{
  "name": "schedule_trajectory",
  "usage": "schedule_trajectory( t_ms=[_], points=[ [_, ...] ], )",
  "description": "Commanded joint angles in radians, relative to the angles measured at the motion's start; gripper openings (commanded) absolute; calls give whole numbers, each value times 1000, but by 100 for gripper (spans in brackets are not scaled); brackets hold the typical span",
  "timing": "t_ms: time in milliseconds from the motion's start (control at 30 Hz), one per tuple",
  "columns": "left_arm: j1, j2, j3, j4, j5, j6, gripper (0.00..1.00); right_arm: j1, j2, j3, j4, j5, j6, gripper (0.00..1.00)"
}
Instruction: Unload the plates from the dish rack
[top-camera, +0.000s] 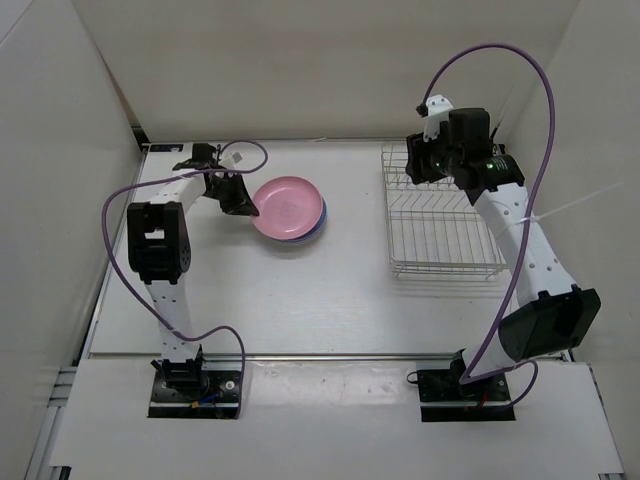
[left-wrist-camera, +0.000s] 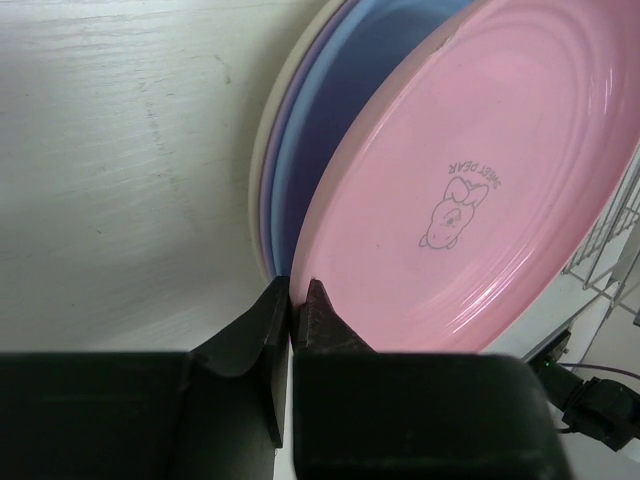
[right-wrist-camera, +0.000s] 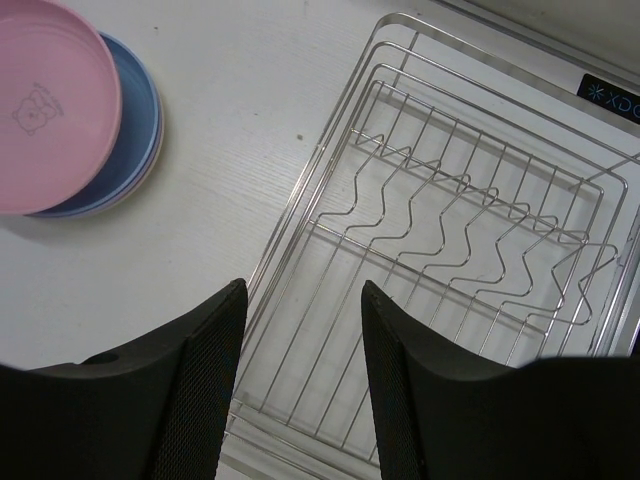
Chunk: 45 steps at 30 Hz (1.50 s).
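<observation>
The round pink plastic plate (top-camera: 287, 207) sits tilted on top of the stack of blue, lilac and cream-white plates (left-wrist-camera: 340, 110). The stack stands mid-left on the white bench (top-camera: 300, 300), well apart from the silver wire dish rack (top-camera: 440, 225). The left pincer (left-wrist-camera: 292, 298) is pinched tight on the pink plate's rim. The right pincer (right-wrist-camera: 302, 295) hangs half open over the rack, gripping nothing.

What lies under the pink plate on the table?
A blue plate sits directly beneath it, then the edges of a lilac plate and a cream plate. The pink plate hides their centres.
</observation>
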Motion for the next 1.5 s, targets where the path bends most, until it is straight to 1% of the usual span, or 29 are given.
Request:
schedule_trajectory(
  t_ms=[0, 167, 200, 233, 533, 900, 1267, 1467],
  points=[
    [-7, -15, 45, 13, 4, -8, 12, 0, -43, 3, 31, -19, -6, 54],
    [-7, -6, 56, 13, -7, -8, 13, 0, -43, -7, 31, -29, -6, 54],
    [-7, -6, 56, 13, -7, -8, 15, 0, -52, -7, 31, -29, -6, 54],
    [-7, -6, 56, 13, -7, -8, 20, 0, -53, -16, 31, -29, -6, 54],
    [-7, -15, 77, 13, 12, -17, 20, 0, -53, -16, 31, -29, -6, 54],
    [-61, 17, 97, 13, 3, -17, 20, 0, -53, -16, 31, -29, -6, 54],
    [-61, 26, 115, -6, -20, 1, 20, 0, -62, -34, 31, -38, -6, 54],
    [-42, 17, 125, -6, -20, 1, 20, 0, -62, -34, 31, -47, -6, 54]
  ],
)
